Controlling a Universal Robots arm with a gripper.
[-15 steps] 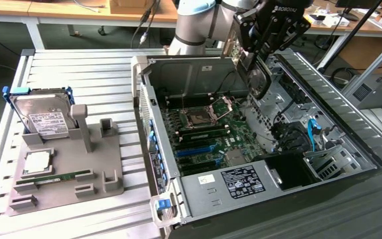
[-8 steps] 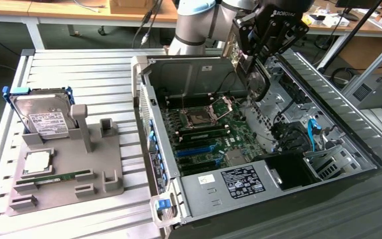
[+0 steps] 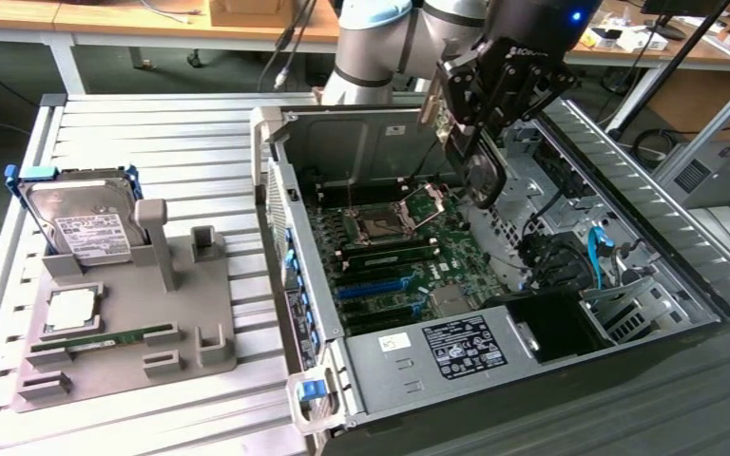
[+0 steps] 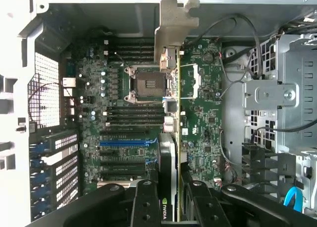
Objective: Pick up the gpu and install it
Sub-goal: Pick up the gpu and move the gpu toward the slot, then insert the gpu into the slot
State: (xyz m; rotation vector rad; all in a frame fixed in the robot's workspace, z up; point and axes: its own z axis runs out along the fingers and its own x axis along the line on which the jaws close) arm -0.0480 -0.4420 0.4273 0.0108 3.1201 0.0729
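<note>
Open computer case (image 3: 650,185), lying side-down so the motherboard (image 3: 391,252) faces up; gpu (image 4: 168,152) hanging above the board, unseated, edge downward, apparently for slotting; gripper (image 4: 169,199) partly closed, its fingers (image 4: 143,202) clamping the card's two faces.

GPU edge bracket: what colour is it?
The bracket of the gpu is silvery grey metal; clearest in the wrist view.

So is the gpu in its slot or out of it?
Out. The gripper holds the gpu edge-on above the motherboard, inside the open case, not seated in any slot.
</note>
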